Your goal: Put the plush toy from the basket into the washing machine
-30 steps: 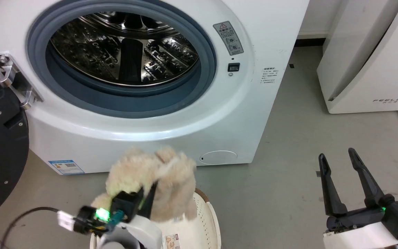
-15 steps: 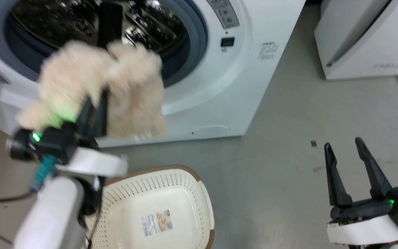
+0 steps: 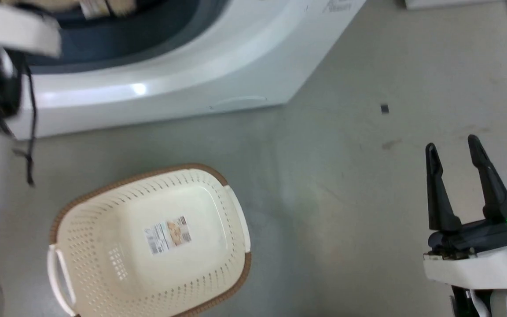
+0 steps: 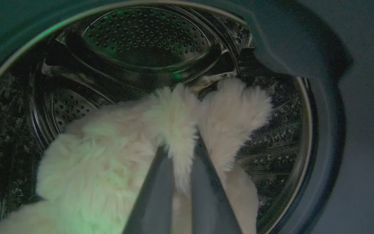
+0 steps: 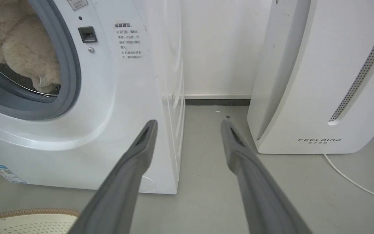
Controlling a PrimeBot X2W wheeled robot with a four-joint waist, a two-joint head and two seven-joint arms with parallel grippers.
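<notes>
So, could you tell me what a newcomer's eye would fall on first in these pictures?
The fluffy cream plush toy, pinched in the left hand and held inside the shiny steel drum of the washing machine in the left wrist view. Next, the perforated basket on the grey floor before the machine, holding no toy, and the right hand open at the head view's lower right.

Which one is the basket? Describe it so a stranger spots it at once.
Start at the large white front-loading washing machine. On the grey floor just in front of it sits an oval cream perforated plastic basket, empty. Its brown woven-look rim and bottom label sticker set it apart from the plain white machine.
</notes>
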